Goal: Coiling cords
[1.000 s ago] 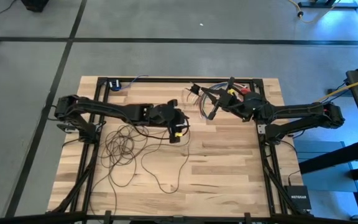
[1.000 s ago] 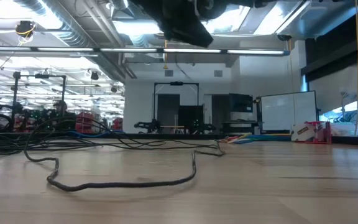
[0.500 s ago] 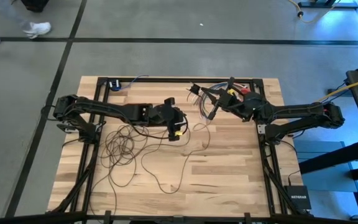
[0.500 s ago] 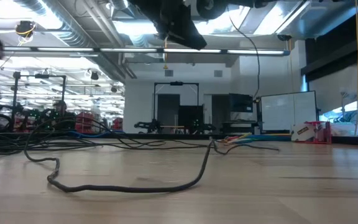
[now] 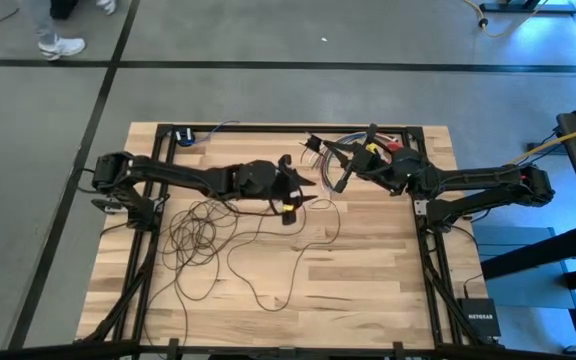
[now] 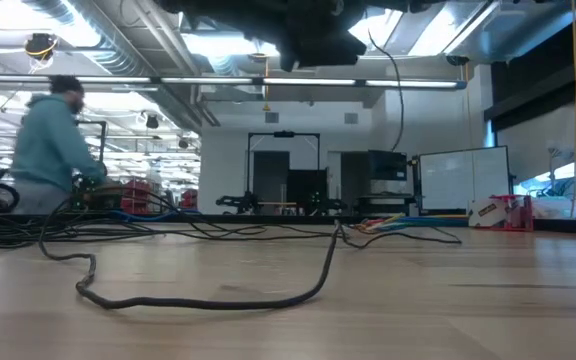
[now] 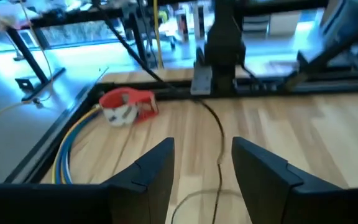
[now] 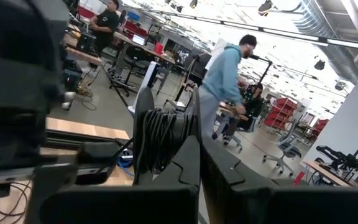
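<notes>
Right end effector [image 8: 194,152] clamps coiled cords [image 8: 160,137]; left end effector [image 7: 201,168] gapes.

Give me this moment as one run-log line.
left gripper: open, mid-table, cord ahead of fingers | right gripper: shut on coil of cord, raised at far edge | cord: loose loops on table
</notes>
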Robot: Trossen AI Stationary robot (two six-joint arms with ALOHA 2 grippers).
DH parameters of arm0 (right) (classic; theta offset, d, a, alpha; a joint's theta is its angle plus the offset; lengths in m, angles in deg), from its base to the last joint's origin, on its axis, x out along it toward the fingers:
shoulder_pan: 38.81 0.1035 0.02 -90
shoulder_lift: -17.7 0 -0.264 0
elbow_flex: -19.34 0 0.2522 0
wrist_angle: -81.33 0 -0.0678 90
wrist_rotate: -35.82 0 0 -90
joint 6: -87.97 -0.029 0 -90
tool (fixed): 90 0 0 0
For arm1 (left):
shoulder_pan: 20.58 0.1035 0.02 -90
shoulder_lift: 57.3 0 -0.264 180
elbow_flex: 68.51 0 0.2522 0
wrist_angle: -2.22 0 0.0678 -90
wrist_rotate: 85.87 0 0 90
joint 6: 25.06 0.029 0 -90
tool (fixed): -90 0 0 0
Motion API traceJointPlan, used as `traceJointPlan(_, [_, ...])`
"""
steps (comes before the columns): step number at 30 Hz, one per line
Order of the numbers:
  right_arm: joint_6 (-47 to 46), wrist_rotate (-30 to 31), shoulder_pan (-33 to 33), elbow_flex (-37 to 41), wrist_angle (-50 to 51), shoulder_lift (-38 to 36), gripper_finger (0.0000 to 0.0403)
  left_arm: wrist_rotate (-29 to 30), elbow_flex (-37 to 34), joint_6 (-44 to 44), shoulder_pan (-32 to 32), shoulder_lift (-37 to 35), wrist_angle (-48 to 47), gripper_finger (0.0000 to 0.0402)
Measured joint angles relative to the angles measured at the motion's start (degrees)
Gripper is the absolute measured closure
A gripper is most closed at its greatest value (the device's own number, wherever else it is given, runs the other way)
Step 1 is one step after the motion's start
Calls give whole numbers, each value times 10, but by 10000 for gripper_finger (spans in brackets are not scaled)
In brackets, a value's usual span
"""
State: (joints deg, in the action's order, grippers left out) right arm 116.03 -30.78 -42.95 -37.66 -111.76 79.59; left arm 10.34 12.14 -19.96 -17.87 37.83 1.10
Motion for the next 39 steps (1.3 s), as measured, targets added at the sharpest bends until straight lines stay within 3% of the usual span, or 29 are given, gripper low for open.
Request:
traceJointPlan(14, [7, 0, 0, 0, -1, 0, 398, -11, 0, -47, 10, 56, 124, 259])
traceJointPlan(24, [8, 0, 0, 0, -1, 0, 398, -37, 0, -61, 11, 57, 126, 291])
traceJointPlan(27, [8, -1, 0, 0, -1, 0, 398, -37, 0, -50, 11, 57, 126, 310])
traceJointPlan(33, [7, -12, 0, 0, -5, 0, 398, -35, 0, -31, 18, 57, 142, 387])
traceJointPlan(39, [4, -16, 0, 0, -6, 0, 398, -35, 0, -19, 27, 57, 160, 397])
